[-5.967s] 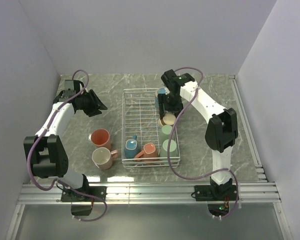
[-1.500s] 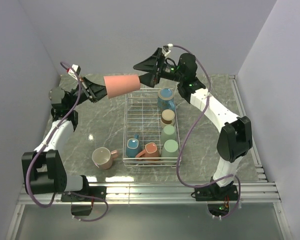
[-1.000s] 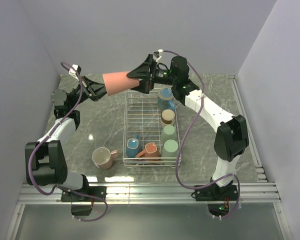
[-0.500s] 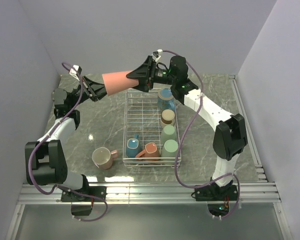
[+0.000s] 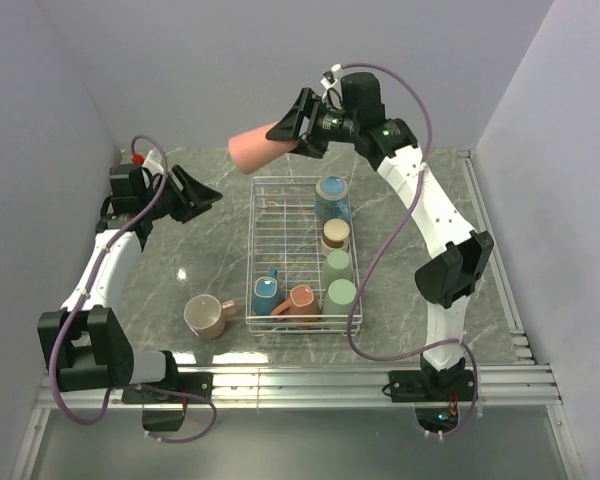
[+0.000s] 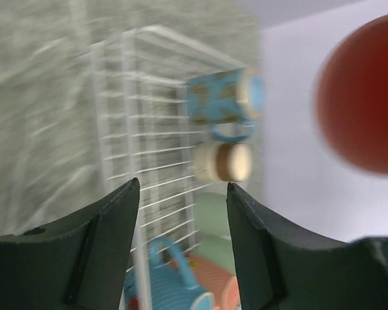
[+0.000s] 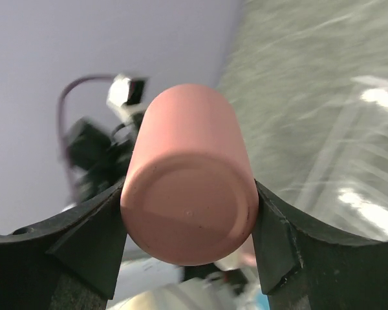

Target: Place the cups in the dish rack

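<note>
With the left gripper (image 5: 202, 196) open and empty at the rack's 10 o'clock, the right gripper (image 5: 292, 132) clamps the salmon pink mug (image 5: 252, 148) end-on, high over the white wire dish rack's (image 5: 280, 225) 11 o'clock corner, where a slipping grip could drop it outside.

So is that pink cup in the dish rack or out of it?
Out. The pink cup lies sideways in the grip of the right gripper, raised in the air and not touching the dish rack.
</note>
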Controlling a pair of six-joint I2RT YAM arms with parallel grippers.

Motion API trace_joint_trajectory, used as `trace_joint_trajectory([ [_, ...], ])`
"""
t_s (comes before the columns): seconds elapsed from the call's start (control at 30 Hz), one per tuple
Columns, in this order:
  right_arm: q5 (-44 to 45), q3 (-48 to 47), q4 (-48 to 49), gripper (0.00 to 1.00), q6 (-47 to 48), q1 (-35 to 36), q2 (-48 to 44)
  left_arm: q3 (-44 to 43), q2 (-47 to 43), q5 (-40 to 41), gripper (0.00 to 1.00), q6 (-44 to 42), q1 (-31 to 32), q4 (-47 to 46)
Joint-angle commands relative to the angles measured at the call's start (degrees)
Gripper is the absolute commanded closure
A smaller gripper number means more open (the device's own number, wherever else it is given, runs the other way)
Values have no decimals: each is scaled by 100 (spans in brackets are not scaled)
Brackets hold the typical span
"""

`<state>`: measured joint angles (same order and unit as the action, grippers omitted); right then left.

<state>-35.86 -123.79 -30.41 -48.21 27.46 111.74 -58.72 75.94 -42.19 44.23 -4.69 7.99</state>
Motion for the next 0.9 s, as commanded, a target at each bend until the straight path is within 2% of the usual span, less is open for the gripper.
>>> trace_joint_trajectory([
  [0.0,1857,-830,-2509,100,1515,30,269,-34,-229,1221,39,-1109,-23,1712],
  [0.13,2951,-726,-2917,100,1946,285,313,-8,-386,1880,42,-1408,-15,2233],
  [0.3,4005,-778,-3120,100,2122,873,479,273,-712,2119,44,-1329,-6,2462],
  [0.53,4701,-656,-2935,100,2131,1208,787,502,-1020,2268,46,-1390,-6,2777],
  [0.87,5361,-673,-2443,100,2298,1235,1262,695,-1327,2646,46,-1637,-6,3376],
])
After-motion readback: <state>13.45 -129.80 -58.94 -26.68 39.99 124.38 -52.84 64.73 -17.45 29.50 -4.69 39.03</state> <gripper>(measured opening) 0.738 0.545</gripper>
